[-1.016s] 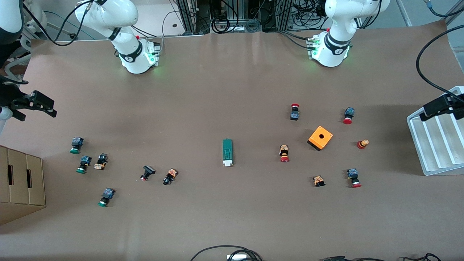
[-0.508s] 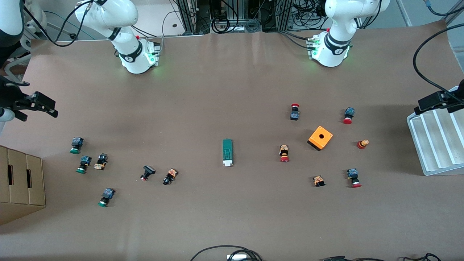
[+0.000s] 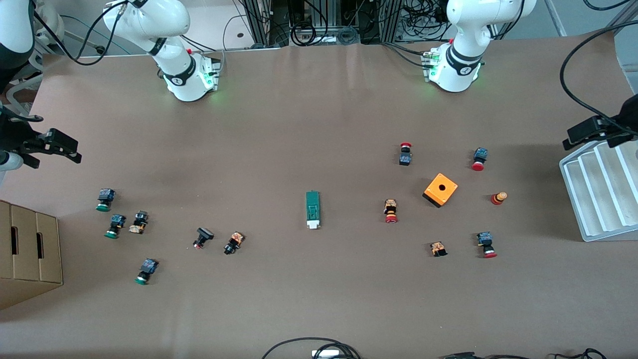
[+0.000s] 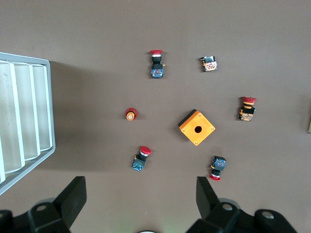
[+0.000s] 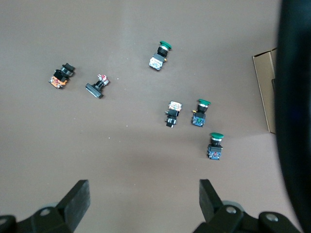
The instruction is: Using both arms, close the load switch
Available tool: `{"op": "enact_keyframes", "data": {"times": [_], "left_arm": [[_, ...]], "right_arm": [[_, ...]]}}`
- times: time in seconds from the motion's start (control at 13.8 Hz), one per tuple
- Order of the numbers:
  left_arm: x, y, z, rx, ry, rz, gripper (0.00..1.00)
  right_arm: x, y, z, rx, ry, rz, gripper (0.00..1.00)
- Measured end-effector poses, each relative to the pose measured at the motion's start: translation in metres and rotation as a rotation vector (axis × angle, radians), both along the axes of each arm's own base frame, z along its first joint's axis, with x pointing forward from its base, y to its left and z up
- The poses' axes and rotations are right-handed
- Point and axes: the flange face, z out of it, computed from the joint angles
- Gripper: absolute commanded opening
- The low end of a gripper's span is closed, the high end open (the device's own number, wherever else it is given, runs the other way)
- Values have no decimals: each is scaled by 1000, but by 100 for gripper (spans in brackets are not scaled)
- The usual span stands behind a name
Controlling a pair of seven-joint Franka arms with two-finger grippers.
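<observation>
The load switch (image 3: 312,210) lies mid-table (image 3: 319,124), well apart from my left end effector (image 4: 141,206) by the white tray (image 3: 598,199) and my right end effector (image 5: 144,206), both wide open and empty. It looks light and rigid; I'd pinch the green body, then push the white block.

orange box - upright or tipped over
Upright: the orange box sits flat on the table, its holed face up toward the camera, in both the front and left wrist views.

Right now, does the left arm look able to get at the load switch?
Probably yes. The load switch lies alone mid-table with bare tabletop around it. The left gripper, open, is up by the white tray; the orange box sits along the way but looks passable.
</observation>
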Motion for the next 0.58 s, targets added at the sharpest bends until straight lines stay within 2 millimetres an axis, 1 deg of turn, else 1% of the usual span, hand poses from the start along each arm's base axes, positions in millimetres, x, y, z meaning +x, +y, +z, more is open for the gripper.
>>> {"op": "enact_keyframes", "data": {"times": [0.15, 0.44, 0.58], "left_arm": [[-2, -6, -1, 1, -1, -1, 100], [-3, -7, -2, 1, 5, 1, 100], [-5, -7, -3, 0, 14, 1, 100]], "right_arm": [[0, 1, 0, 0, 0, 2, 100], [0, 0, 2, -1, -5, 2, 100], [-2, -5, 7, 0, -8, -6, 100]]}}
